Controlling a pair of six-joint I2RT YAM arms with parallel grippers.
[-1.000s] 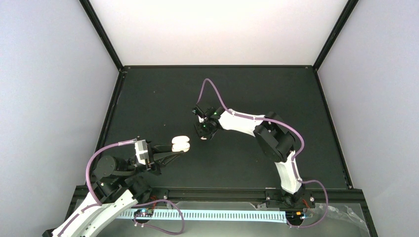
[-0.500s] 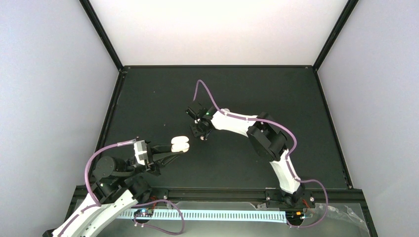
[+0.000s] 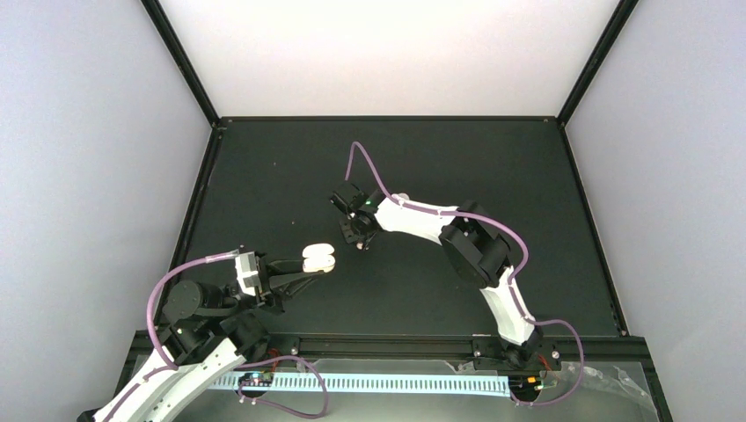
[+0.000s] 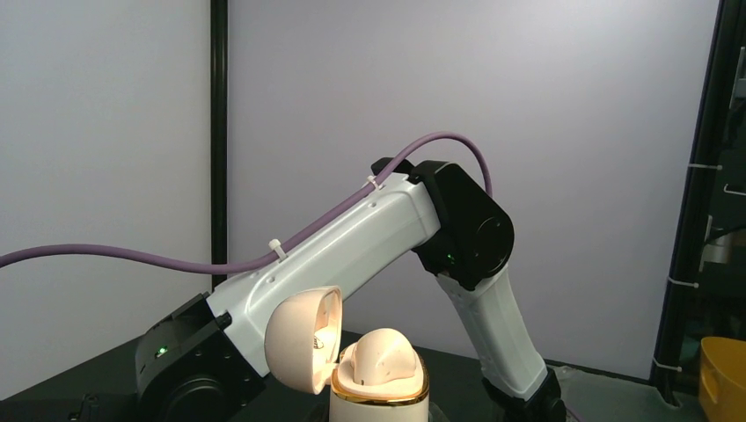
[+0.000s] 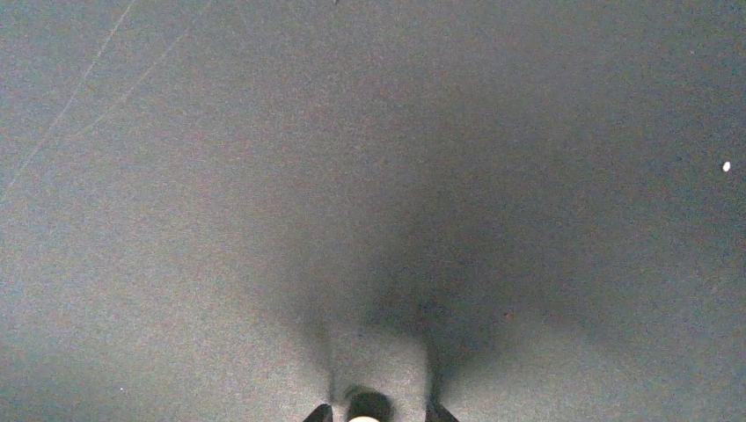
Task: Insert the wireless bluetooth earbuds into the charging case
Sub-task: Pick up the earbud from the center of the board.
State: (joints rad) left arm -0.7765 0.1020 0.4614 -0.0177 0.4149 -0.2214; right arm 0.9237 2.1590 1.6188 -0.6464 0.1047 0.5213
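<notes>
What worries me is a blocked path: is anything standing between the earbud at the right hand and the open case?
Nothing visible does. Only bare black table lies between the earbud at the right hand and the charging case, held lid-open by the left hand.

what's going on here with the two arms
The left gripper holds the charging case upright with its lid open. The right gripper is low over the black table nearby, fingertips either side of a small pale thing, probably an earbud. Whether it is gripped cannot be told; it is not in the case yet.
</notes>
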